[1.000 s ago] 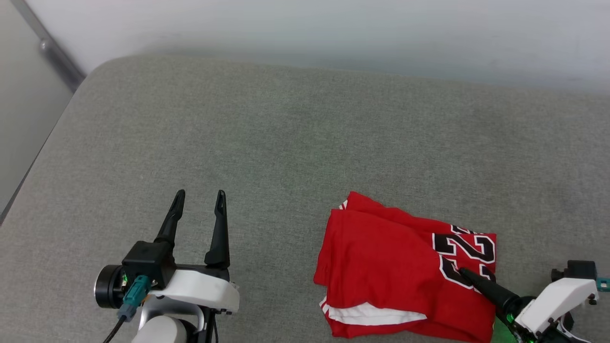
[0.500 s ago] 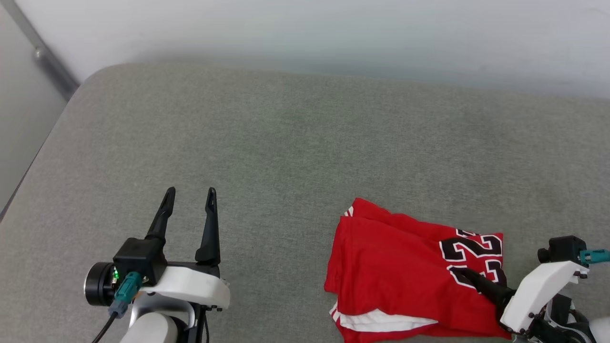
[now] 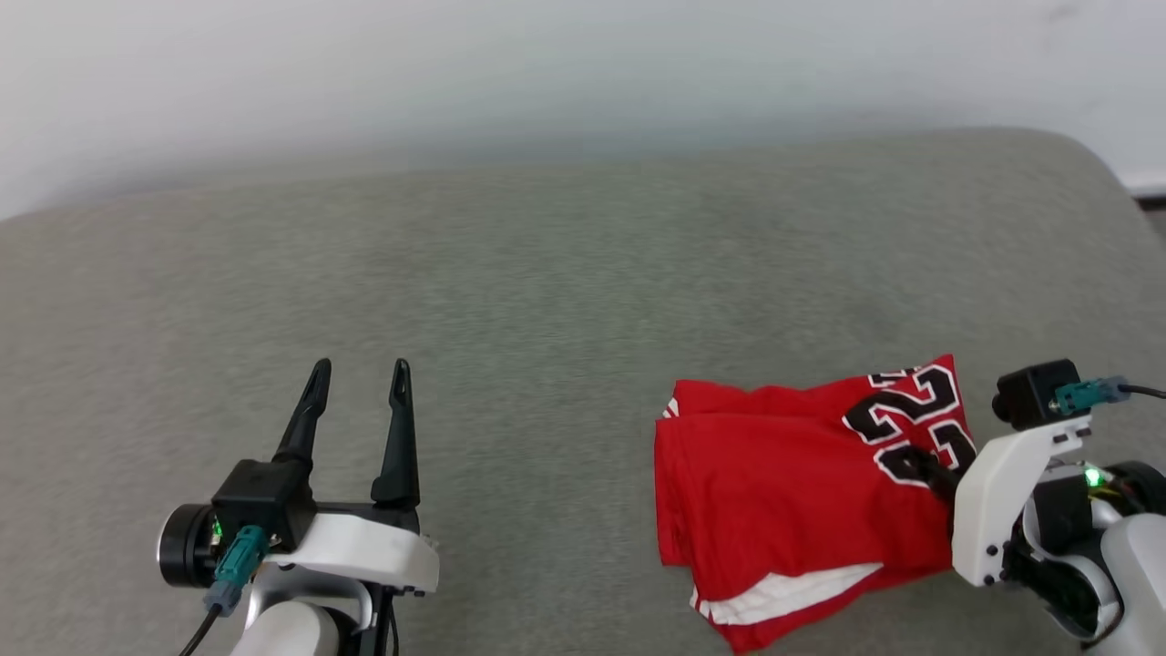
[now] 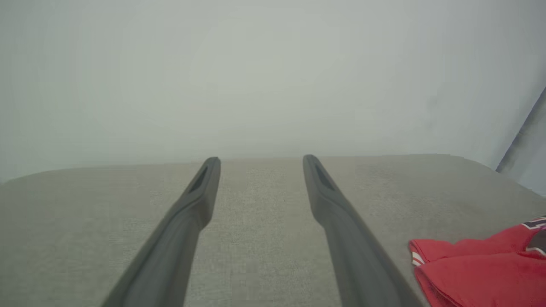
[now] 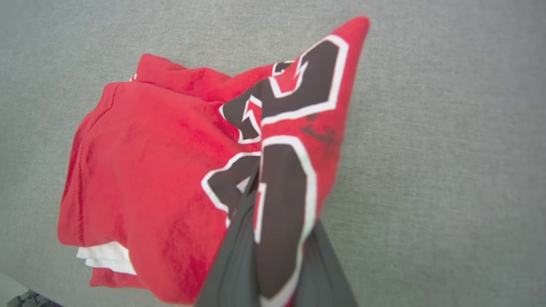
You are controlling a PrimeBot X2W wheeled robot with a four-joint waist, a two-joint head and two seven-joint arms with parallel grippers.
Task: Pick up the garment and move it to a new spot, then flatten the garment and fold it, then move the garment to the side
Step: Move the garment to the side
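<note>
Where the folded garment (image 3: 783,492) lies at the right front of the cushion (image 3: 547,273), the right gripper (image 3: 922,463) is closed on its right edge, at the black, white-outlined lettering. In the right wrist view a fold of printed cloth is pinched between the two fingers (image 5: 232,264) and stands up as a peak beyond them; the fingertips are buried in the cloth. The pinched edge appears raised off the cushion, though blur leaves this uncertain. The rest of the garment rests on the cushion in loose red layers, with a white band at the near edge and striped trim at the far left corner. The left gripper (image 3: 360,375) hovers over bare cushion at the left front, well apart from the garment, its fingers spread in a narrow V with nothing between them. In the left wrist view the garment's left end shows at the lower right, beyond the right-hand finger. A pale wall (image 3: 547,64) rises behind the cushion.
</note>
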